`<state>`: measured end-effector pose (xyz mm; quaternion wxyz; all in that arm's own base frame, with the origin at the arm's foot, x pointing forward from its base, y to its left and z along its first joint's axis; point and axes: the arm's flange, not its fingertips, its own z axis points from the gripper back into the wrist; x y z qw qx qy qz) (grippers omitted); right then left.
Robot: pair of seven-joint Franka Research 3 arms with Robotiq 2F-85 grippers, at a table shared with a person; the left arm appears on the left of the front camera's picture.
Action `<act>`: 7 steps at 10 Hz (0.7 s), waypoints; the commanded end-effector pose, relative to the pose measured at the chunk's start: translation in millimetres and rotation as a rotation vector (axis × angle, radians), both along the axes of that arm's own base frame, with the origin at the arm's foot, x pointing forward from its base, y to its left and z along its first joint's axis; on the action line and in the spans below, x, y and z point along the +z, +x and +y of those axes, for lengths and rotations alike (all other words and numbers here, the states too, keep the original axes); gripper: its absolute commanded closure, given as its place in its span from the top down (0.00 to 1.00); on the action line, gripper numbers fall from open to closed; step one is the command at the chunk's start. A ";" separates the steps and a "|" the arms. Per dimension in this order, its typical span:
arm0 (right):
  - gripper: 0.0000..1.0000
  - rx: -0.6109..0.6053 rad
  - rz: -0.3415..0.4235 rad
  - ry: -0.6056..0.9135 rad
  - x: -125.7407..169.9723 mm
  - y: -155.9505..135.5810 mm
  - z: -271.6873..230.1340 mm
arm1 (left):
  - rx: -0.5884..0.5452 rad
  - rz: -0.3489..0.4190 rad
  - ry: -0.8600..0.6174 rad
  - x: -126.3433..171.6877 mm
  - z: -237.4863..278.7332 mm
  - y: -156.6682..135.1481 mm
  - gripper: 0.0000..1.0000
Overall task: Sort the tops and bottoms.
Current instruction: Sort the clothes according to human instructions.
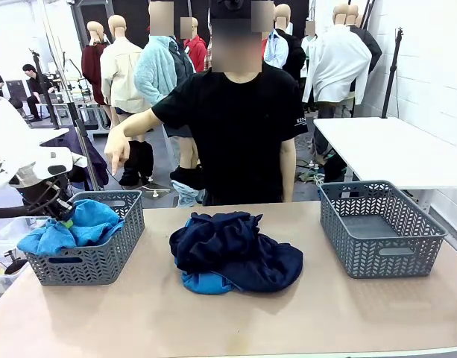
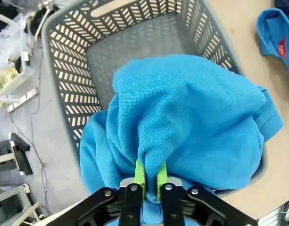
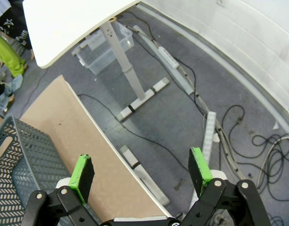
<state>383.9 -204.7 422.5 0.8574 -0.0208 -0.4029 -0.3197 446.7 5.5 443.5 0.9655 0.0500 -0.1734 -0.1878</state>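
Note:
A bright sky-blue top [image 2: 196, 122] hangs over the left grey mesh basket [image 2: 87, 56], and my left gripper [image 2: 150, 181] is shut on a fold of it. From the front, that top [image 1: 75, 226] lies partly in the left basket [image 1: 94, 257], with my left gripper [image 1: 62, 211] above its left side. In the middle of the table a heap of dark navy bottoms [image 1: 235, 250] covers another blue top [image 1: 206, 282]; an edge of that top [image 2: 276, 37] with a red label lies beside the basket. My right gripper [image 3: 142, 174] hangs open over the floor, off the table's edge.
An empty grey mesh basket [image 1: 381, 227] stands at the right of the table, its corner [image 3: 21, 160] close to my right gripper. A person in a black T-shirt stands at the far side, one hand [image 1: 116, 153] hanging above the left basket. Cables and a white table's legs lie on the floor.

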 end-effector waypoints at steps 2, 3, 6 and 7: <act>1.00 0.008 0.009 -0.009 -0.2 0.1 0.9 | -0.003 -0.036 -0.016 7.0 3.2 -0.9 0.47; 1.00 0.008 0.009 -0.009 -0.2 0.1 0.9 | 0.000 -0.039 -0.019 9.9 4.1 -1.6 0.66; 1.00 0.008 0.009 -0.009 -0.2 0.1 0.9 | -0.006 -0.038 -0.024 15.6 3.3 -3.6 1.00; 1.00 0.008 0.009 -0.009 -0.2 0.1 0.9 | -0.013 -0.061 -0.021 24.9 3.6 -6.5 1.00</act>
